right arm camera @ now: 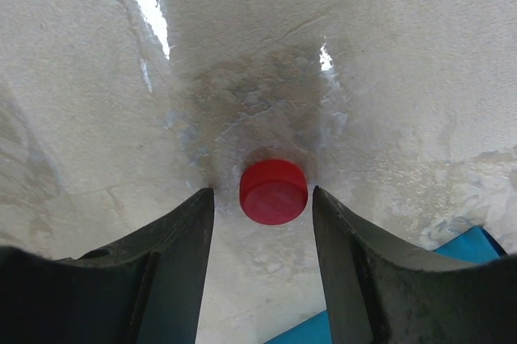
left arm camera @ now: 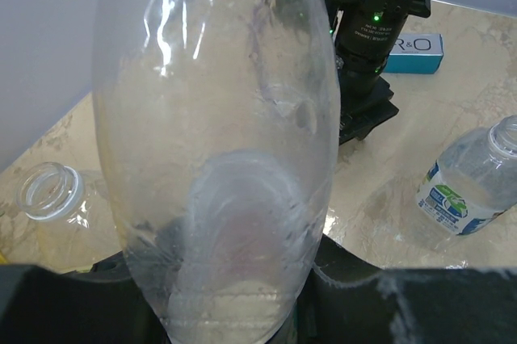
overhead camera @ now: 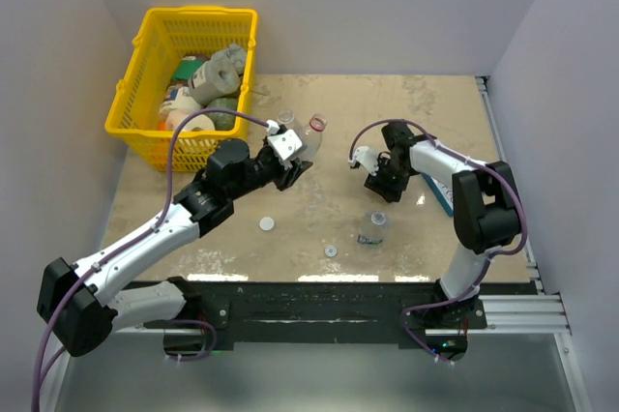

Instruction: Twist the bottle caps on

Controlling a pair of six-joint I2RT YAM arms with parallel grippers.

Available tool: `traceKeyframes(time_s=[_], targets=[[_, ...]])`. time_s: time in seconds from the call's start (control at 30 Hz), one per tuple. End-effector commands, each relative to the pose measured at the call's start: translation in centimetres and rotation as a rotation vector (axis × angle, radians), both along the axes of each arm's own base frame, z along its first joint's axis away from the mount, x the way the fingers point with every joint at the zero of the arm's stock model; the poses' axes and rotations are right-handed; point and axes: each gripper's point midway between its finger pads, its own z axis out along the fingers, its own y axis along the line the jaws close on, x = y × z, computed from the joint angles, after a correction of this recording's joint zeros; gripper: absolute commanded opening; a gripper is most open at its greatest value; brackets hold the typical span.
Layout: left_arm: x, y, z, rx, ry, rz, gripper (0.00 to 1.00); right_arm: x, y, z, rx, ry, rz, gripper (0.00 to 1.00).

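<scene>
I had the right hand (overhead camera: 379, 178) low over the bench (overhead camera: 319, 93), its jaws standing apart on either side of the red cap (right arm camera: 273, 191) without touching it. The cap lay flat on the bench just beside the blue box (overhead camera: 440, 194). I judged it light, stiff and smooth-sided, the sort of thing that skates on a glossy top. The place to take it was across its rim, low on the skirt and squarely through the middle, so it would neither pop out nor tip. The left hand (overhead camera: 295, 153) was clamped on the body of the clear bottle (left arm camera: 218, 142), raised off the bench well apart from the box, with its open mouth turned toward the box's side. Its wall looked thin and creased, so I reckoned it soft and easily dented. It wanted a grip firm enough to resist the twist but no harder. The blue-labelled bottle (overhead camera: 372, 228) stood near the box. The white cap (overhead camera: 266, 224) and the grey cap (overhead camera: 331, 250) lay farther from the box.
</scene>
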Motion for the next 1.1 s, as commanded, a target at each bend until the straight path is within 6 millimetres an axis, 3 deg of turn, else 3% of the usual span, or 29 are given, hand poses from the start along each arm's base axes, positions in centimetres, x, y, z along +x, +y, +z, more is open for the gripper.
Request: traceKeyframes(time_s=[0.0, 0.13, 0.43, 0.6, 0.9, 1.07], targets=[[0.3, -0.4, 2.5, -0.048, -0.051, -0.014, 0.0, 0.1, -0.1, 0.7, -0.01, 0.015, 0.028, 0.54], [0.2, -0.4, 2.4, -0.051, -0.05, -0.017, 0.0, -0.3, -0.2, 0.5, -0.01, 0.028, 0.026, 0.51], [0.2, -0.5, 2.0, -0.052, -0.043, -0.021, 0.0, 0.9, 0.4, 0.6, 0.005, 0.018, 0.016, 0.5], [0.1, -0.5, 1.8, -0.054, -0.041, -0.02, 0.0, 1.2, 0.6, 0.6, 0.008, 0.025, 0.019, 0.41], [-0.2, -0.3, 1.4, -0.057, -0.042, -0.023, 0.0, 0.3, -0.3, 0.6, -0.025, 0.039, 0.014, 0.42], [-0.3, -0.4, 1.2, -0.06, -0.044, -0.031, 0.0, 0.5, -0.2, 1.4, -0.017, 0.014, 0.003, 0.29]])
